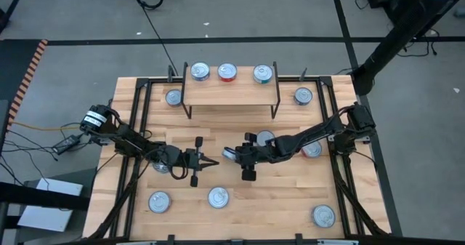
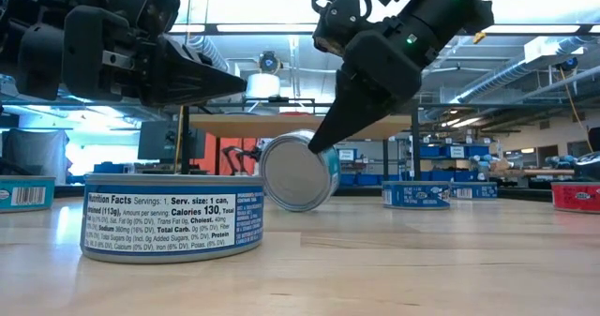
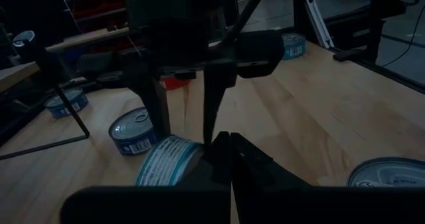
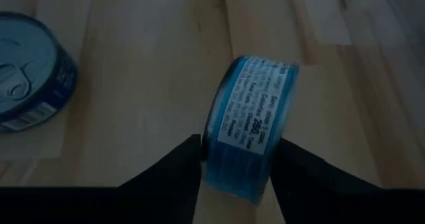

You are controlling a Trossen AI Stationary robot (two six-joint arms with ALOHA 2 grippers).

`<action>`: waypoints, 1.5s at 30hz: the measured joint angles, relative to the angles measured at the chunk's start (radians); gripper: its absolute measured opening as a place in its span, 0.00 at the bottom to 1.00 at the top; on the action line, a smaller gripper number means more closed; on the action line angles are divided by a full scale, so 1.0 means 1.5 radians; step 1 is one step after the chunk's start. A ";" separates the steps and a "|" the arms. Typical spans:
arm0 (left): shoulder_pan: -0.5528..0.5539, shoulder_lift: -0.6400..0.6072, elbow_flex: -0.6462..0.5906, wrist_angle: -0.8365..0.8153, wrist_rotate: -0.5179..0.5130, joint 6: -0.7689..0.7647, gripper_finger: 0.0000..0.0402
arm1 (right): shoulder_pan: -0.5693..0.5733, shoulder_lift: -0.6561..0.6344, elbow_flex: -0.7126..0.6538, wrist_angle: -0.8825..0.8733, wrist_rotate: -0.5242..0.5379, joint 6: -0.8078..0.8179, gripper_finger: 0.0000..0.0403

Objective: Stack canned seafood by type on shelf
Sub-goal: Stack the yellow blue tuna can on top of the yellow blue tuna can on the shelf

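A blue-labelled tin (image 4: 249,117) stands on its rim at the table's middle, and my right gripper (image 1: 231,156) is part open around it. My left gripper (image 1: 212,161) is shut and hangs just left of that tin, its tips pointing at it and touching nothing. Three tins (image 1: 227,72) sit on the shelf (image 1: 229,92) at the far edge. Other tins lie flat on the table, one (image 2: 173,218) near the front edge. My right gripper pinches the tin between its two fingers (image 4: 176,167), one on each flat end beside the label wall (image 4: 219,147). The fingers slant down from the table's right. The tin stands tipped on its rim on the table, its silver end (image 2: 292,171) facing the near side.
Loose tins lie at the far left (image 1: 173,97), far right (image 1: 303,96), under my right arm (image 1: 312,149), under my left arm (image 1: 158,165) and along the near edge (image 1: 159,201) (image 1: 323,216). Black frame rails (image 1: 138,129) run along the table's sides.
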 joint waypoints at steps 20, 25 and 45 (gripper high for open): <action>0.000 0.000 0.000 -0.008 0.000 -0.001 0.00 | -0.021 0.000 0.000 -0.046 0.092 0.121 0.69; 0.000 0.000 0.000 -0.008 0.000 0.000 0.00 | -0.032 0.000 0.000 -0.061 0.093 0.158 0.67; -0.001 0.000 0.014 -0.011 0.040 -0.023 0.01 | -0.043 0.001 0.000 -0.028 0.058 0.065 0.36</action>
